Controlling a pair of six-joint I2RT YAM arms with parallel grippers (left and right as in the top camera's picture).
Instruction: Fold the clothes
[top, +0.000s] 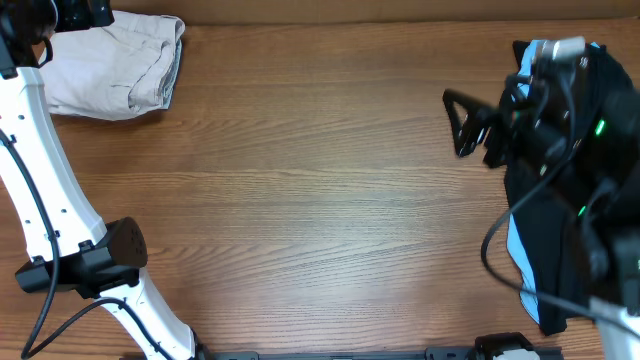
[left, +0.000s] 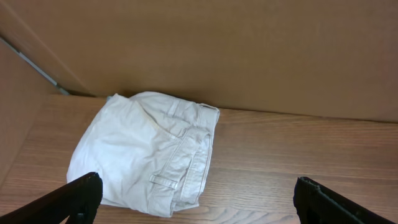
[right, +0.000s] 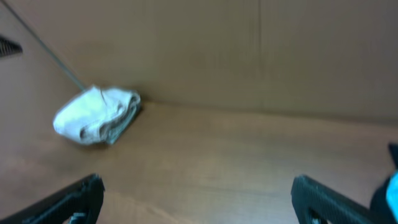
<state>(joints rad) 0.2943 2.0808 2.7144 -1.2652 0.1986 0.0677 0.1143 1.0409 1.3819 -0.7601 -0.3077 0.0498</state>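
Observation:
Folded pale beige shorts lie at the table's far left corner; they also show in the left wrist view and, small and blurred, in the right wrist view. My left gripper is open and empty, high above the table. A black garment with light-blue panels lies in a heap at the right edge, partly under the right arm. My right gripper is open and empty, left of that heap and over bare wood; its wide-apart fingers show in the right wrist view.
A brown cardboard wall runs along the far edge of the wooden table. The left arm's white links and black joint stand at the near left. A strip of light-blue fabric shows at the right wrist view's edge.

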